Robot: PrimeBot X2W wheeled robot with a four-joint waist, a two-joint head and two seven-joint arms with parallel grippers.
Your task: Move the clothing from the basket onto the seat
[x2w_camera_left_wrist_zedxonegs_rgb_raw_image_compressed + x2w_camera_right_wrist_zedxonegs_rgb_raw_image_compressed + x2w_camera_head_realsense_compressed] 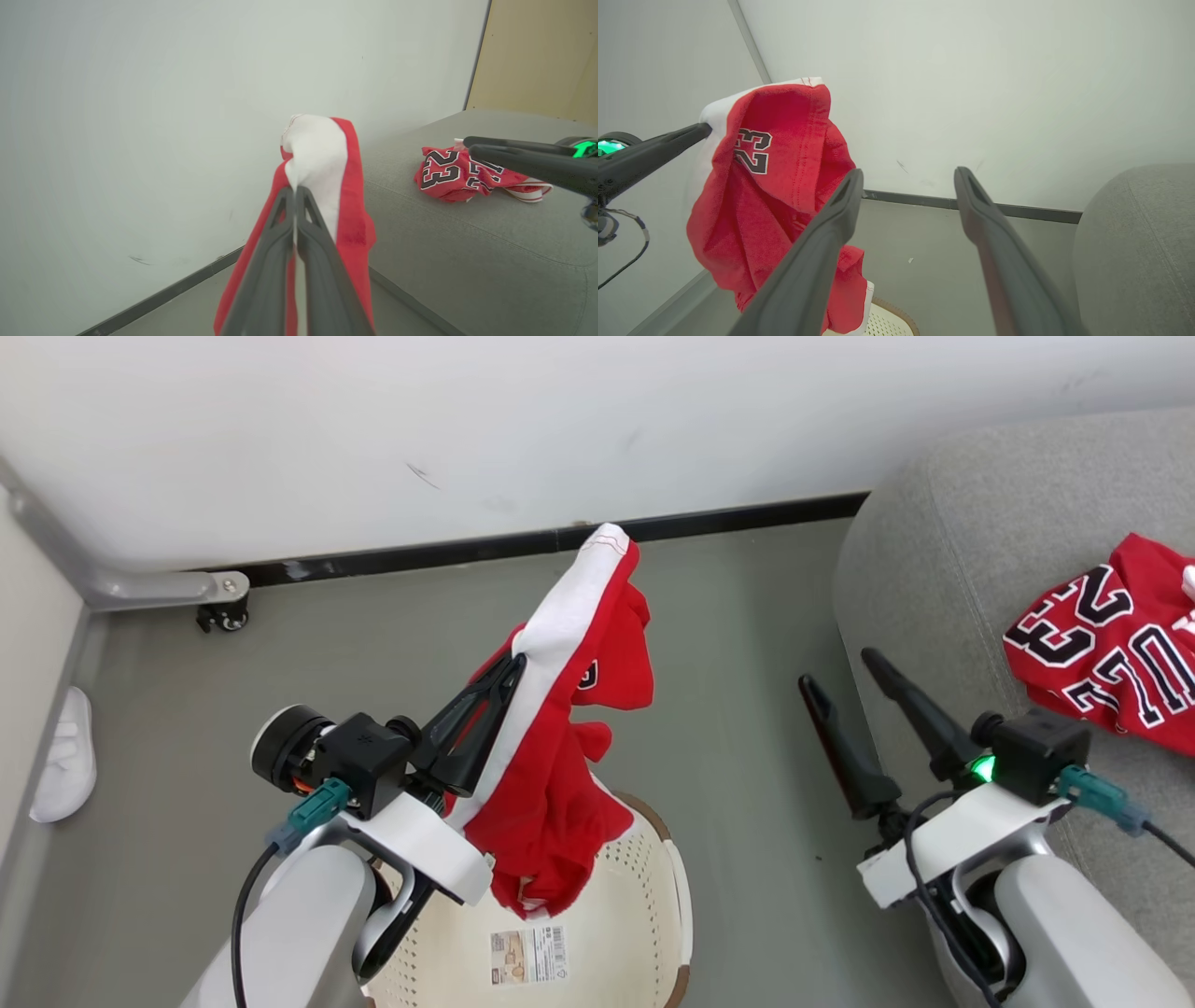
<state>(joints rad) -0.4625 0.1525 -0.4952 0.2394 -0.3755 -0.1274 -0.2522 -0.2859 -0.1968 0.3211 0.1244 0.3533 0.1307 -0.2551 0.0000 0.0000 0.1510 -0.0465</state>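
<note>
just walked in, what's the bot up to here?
The left gripper is shut on the white stripe of the red shorts, holding them up over the laundry basket. The jersey already lies on the grey sofa seat. The right gripper is open and empty, beside the seat.

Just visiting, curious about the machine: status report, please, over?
Left gripper shut on red shorts, hanging over basket. Right gripper open, empty, between shorts and seat. Jersey on seat.

23 on jersey (460, 175); 23 on shorts (794, 140); basket sticker (528, 955) illegible.
</note>
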